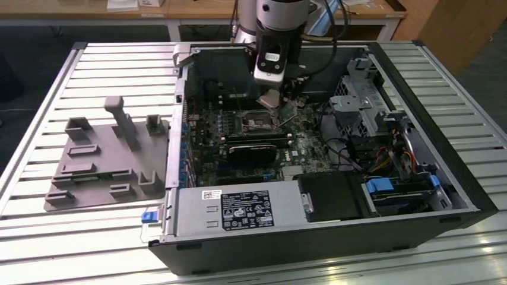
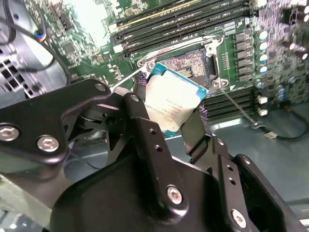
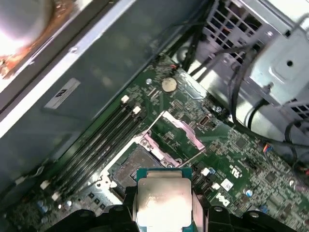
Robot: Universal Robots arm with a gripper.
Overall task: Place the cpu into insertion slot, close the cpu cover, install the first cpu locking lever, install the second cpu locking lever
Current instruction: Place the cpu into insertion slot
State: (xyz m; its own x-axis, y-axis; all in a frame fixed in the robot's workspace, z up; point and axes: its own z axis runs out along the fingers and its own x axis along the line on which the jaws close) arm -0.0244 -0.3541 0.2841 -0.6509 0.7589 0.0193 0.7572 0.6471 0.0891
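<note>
My gripper [image 1: 269,98] is shut on the cpu [image 1: 270,97], a flat square chip with a pale metal top, tilted and held above the motherboard inside the open computer case. In both wrist views the cpu [image 2: 170,102] [image 3: 163,202] sits between the black fingers [image 2: 192,129] [image 3: 127,205]. The insertion slot [image 1: 257,123] [image 2: 187,64] [image 3: 129,167] lies open just beyond the chip, its dark centre bare. The cpu cover [image 3: 179,131], a silvery frame, is swung up and away from the slot. A thin wire lever [image 2: 237,105] sticks out beside the socket.
A black card [image 1: 255,149] lies close to the slot on the near side. Memory slots [image 2: 193,24] run along one side of it. A drive cage [image 1: 372,101] with cables fills the exterior view's right, and a grey fixture plate [image 1: 103,157] lies on the table at its left.
</note>
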